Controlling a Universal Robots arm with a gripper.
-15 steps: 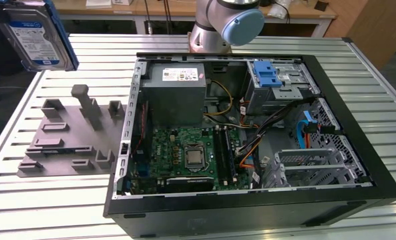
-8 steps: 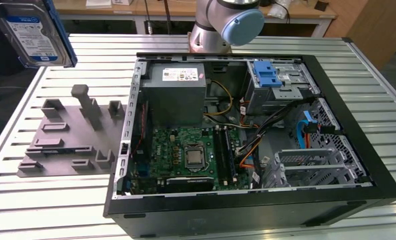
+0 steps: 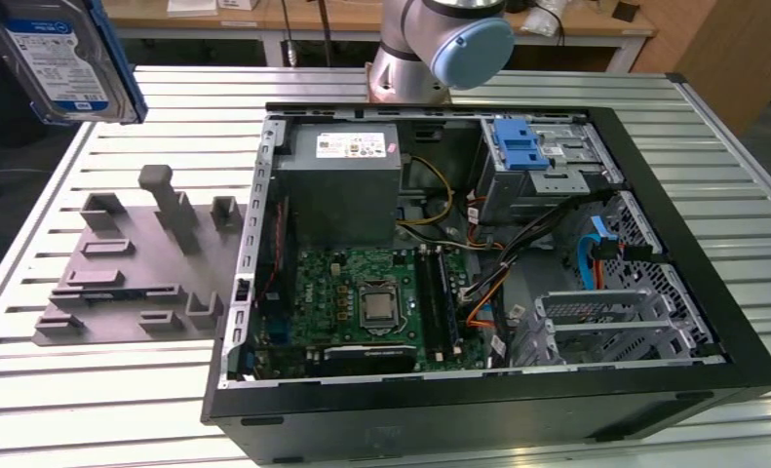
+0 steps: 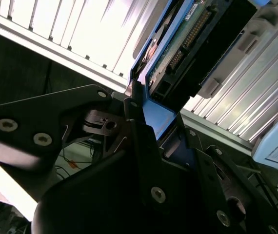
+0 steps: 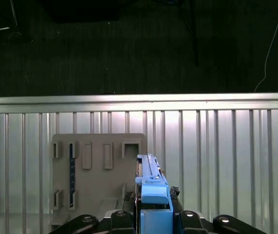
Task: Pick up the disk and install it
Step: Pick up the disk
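Second wrist view: the claw [image 4: 153,122] is clamped on the blue carrier of the disk [image 4: 183,44], with a black finger [image 4: 138,131] pressed against its side. In the first wrist view the disk [image 5: 151,180] stands edge-on, with a grey fixture plate [image 5: 97,165] and the slatted desk [image 5: 227,161] behind it. In the exterior view the disk [image 3: 57,58] hangs at the upper left of the frame, label showing, well apart from the open computer case [image 3: 489,409].
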